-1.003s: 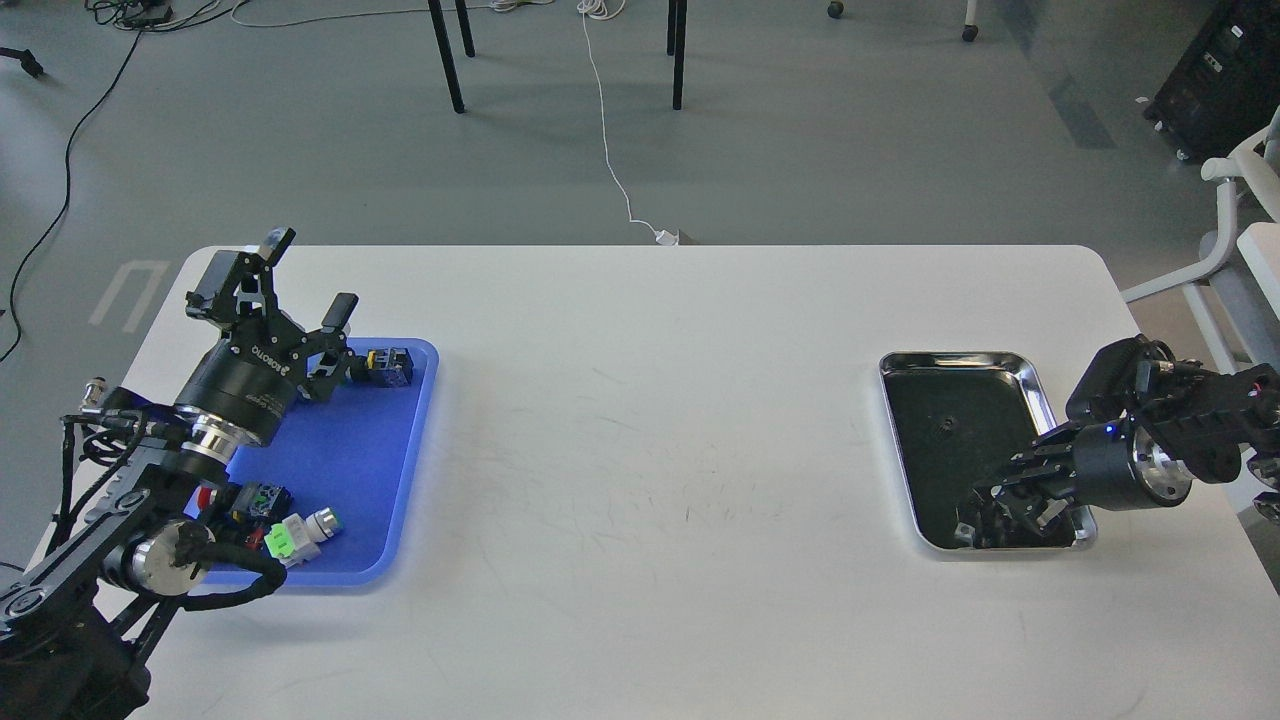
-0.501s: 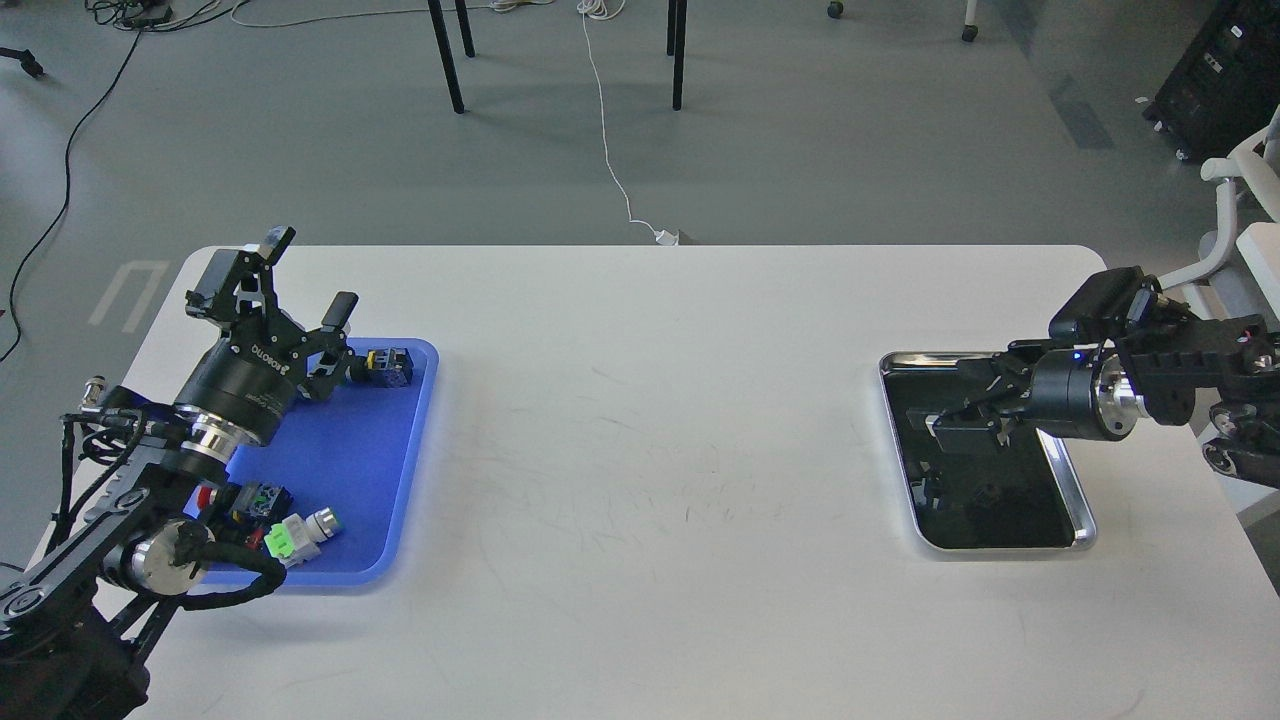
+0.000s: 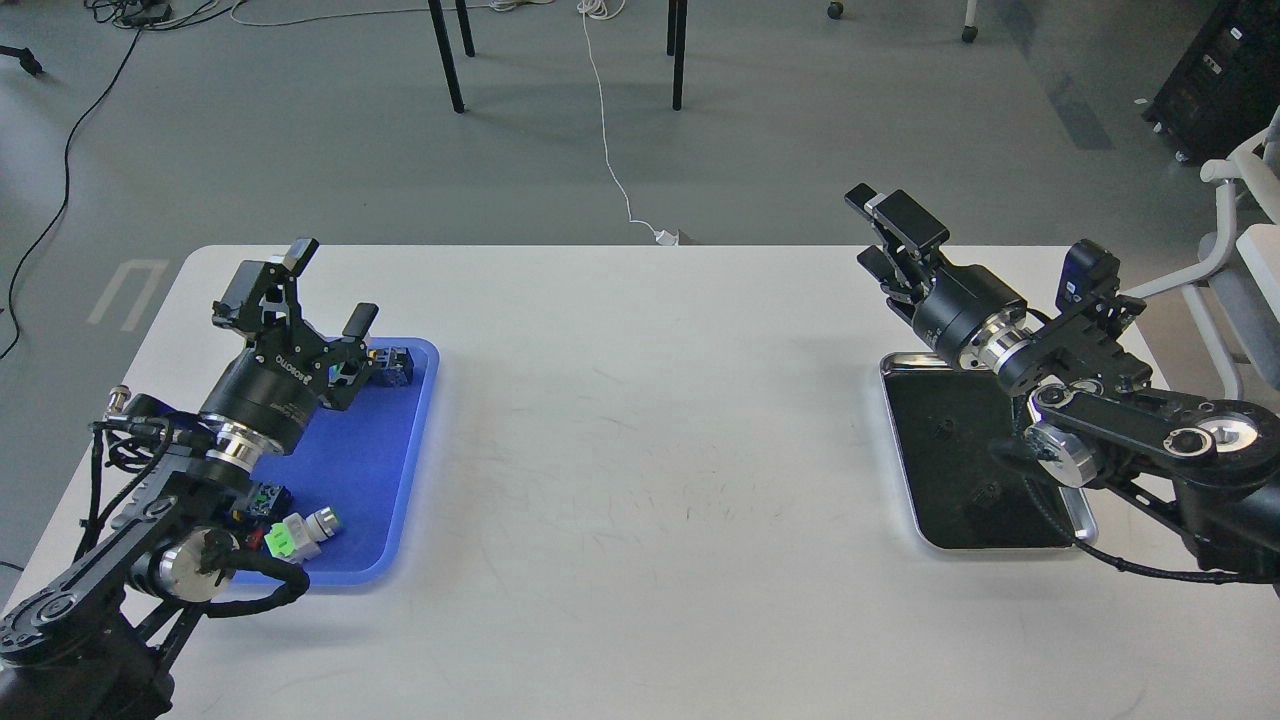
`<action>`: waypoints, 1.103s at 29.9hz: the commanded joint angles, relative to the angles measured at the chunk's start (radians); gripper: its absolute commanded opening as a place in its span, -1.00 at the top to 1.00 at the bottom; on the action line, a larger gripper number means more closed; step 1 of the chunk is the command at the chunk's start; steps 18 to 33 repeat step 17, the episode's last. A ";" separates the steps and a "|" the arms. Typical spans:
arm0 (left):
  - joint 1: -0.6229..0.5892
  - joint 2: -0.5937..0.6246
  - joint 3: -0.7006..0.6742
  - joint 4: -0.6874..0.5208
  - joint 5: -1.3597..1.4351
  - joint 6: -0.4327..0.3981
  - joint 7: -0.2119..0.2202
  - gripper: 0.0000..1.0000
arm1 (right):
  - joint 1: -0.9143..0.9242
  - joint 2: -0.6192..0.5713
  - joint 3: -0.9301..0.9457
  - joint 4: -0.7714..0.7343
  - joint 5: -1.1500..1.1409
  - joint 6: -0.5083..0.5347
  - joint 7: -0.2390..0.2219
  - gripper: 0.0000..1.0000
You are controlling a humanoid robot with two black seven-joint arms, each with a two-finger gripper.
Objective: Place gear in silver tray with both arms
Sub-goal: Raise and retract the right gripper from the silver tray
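Observation:
The silver tray (image 3: 990,548) lies on the white table at the right. A small dark part, probably the gear (image 3: 988,491), lies on its mirror-like floor towards the front, hard to make out. My right gripper (image 3: 868,230) is raised above the table's far edge beyond the tray, pointing up and to the left, with its fingers apart and empty. My left gripper (image 3: 332,288) is open and empty above the far left corner of the blue tray (image 3: 350,450).
The blue tray holds a blue-black part (image 3: 395,365) at its far edge and a green-and-white connector (image 3: 295,535) with other small parts at its front left. My right forearm lies over the silver tray's right side. A white chair (image 3: 1240,230) stands off the table's right edge.
My right gripper has lifted out of the silver tray's front and swung up and back to beyond its far edge. My left gripper has shifted slightly right.

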 commanded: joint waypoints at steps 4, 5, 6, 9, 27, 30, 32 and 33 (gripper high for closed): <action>-0.026 -0.024 -0.005 0.008 0.007 0.011 0.000 -0.96 | -0.041 0.105 0.063 -0.004 0.181 0.007 0.000 -0.96; -0.026 -0.027 -0.008 0.011 0.009 0.011 0.000 -0.96 | -0.048 0.112 0.071 -0.007 0.182 0.010 0.000 -0.96; -0.026 -0.032 -0.011 0.012 0.009 0.011 0.000 -0.96 | -0.058 0.119 0.080 -0.009 0.182 0.016 0.000 -0.96; -0.027 -0.047 -0.017 0.011 0.025 0.010 0.000 -0.96 | -0.075 0.122 0.106 -0.010 0.182 0.059 0.000 -0.97; -0.024 -0.098 -0.019 0.006 0.027 0.007 0.000 -0.96 | -0.094 0.140 0.165 0.002 0.177 0.078 0.000 -0.98; -0.024 -0.098 -0.019 0.006 0.027 0.007 0.000 -0.96 | -0.094 0.140 0.165 0.002 0.177 0.078 0.000 -0.98; -0.024 -0.098 -0.019 0.006 0.027 0.007 0.000 -0.96 | -0.094 0.140 0.165 0.002 0.177 0.078 0.000 -0.98; -0.024 -0.098 -0.019 0.006 0.027 0.007 0.000 -0.96 | -0.094 0.140 0.165 0.002 0.177 0.078 0.000 -0.98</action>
